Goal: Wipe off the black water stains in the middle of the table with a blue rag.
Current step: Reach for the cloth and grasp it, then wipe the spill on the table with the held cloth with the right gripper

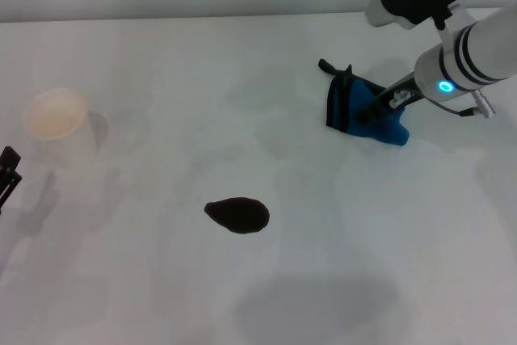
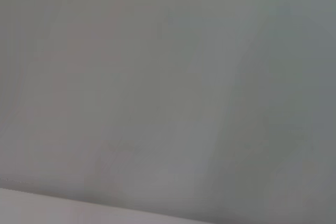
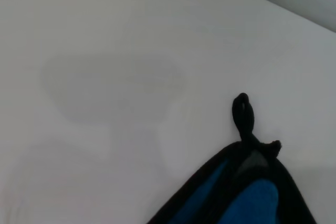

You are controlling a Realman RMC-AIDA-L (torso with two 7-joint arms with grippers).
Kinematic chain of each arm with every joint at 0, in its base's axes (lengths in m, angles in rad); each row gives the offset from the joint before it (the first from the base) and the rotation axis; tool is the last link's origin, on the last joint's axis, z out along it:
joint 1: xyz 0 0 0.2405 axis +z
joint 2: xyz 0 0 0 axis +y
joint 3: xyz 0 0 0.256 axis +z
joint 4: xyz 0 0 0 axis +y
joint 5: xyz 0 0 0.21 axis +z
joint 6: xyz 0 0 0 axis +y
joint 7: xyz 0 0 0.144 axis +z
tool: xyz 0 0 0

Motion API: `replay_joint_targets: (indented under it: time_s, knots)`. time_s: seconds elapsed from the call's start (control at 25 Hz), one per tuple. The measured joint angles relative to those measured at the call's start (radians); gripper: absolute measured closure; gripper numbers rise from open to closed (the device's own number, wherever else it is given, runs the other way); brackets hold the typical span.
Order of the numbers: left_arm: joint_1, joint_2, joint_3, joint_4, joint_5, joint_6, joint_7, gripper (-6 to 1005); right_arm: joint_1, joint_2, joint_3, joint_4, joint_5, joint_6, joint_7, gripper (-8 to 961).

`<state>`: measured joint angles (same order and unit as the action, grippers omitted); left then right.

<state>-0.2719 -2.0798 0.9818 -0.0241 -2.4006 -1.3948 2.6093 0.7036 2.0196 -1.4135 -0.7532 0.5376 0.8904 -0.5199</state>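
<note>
The black water stains [image 1: 237,215] are one glossy dark teardrop blot in the middle of the white table [image 1: 145,280]. Far to its right and farther back is the blue rag [image 1: 349,109], bunched and tented up, its black trim standing on the side nearer the blot. My right gripper [image 1: 373,111] reaches in from the right and is closing on the blue rag. The right wrist view shows the rag [image 3: 252,198] close up, its thin black loop [image 3: 243,114] lying on the tabletop. My left gripper [image 1: 8,171] sits parked at the table's left edge.
A white paper cup [image 1: 56,119] stands at the left, just behind the left gripper. The table's far edge [image 1: 202,18] runs along the back. The left wrist view holds only plain pale surface.
</note>
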Motion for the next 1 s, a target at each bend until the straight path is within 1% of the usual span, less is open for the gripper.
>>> replay_joint_targets:
  time_s: [0.12, 0.32, 0.56, 0.76, 0.84, 0.88, 0.92, 1.0]
  knots:
    - [-0.002, 0.0, 0.0, 0.002, 0.0, 0.0, 0.0, 107, -0.001, 0.0, -0.006, -0.003, 0.001, 0.0, 0.0, 381]
    - [-0.009, 0.0, 0.0, 0.003, 0.0, 0.001, 0.0, 107, -0.006, -0.004, 0.005, -0.009, 0.001, 0.002, 0.0, 547]
    - [-0.013, 0.001, -0.001, 0.006, 0.0, 0.002, 0.0, 106, -0.002, -0.005, 0.008, -0.025, -0.002, 0.004, -0.008, 773]
    - [-0.015, 0.003, -0.002, 0.027, -0.002, 0.007, 0.0, 106, -0.006, -0.005, 0.007, -0.06, 0.009, 0.028, -0.018, 836]
    - [-0.016, 0.003, -0.002, 0.035, -0.003, 0.012, 0.0, 106, -0.01, -0.004, 0.007, -0.078, 0.021, 0.043, -0.029, 836]
    - [-0.016, 0.003, -0.002, 0.039, -0.004, 0.015, 0.0, 106, -0.015, -0.003, 0.006, -0.092, 0.039, 0.058, -0.044, 836]
    - [-0.016, 0.003, -0.002, 0.039, -0.004, 0.015, 0.0, 106, -0.033, -0.004, 0.006, -0.142, 0.123, 0.107, -0.107, 836]
    - [-0.019, 0.003, -0.003, 0.057, -0.005, 0.031, 0.0, 106, -0.049, -0.006, 0.007, -0.175, 0.181, 0.142, -0.146, 837]
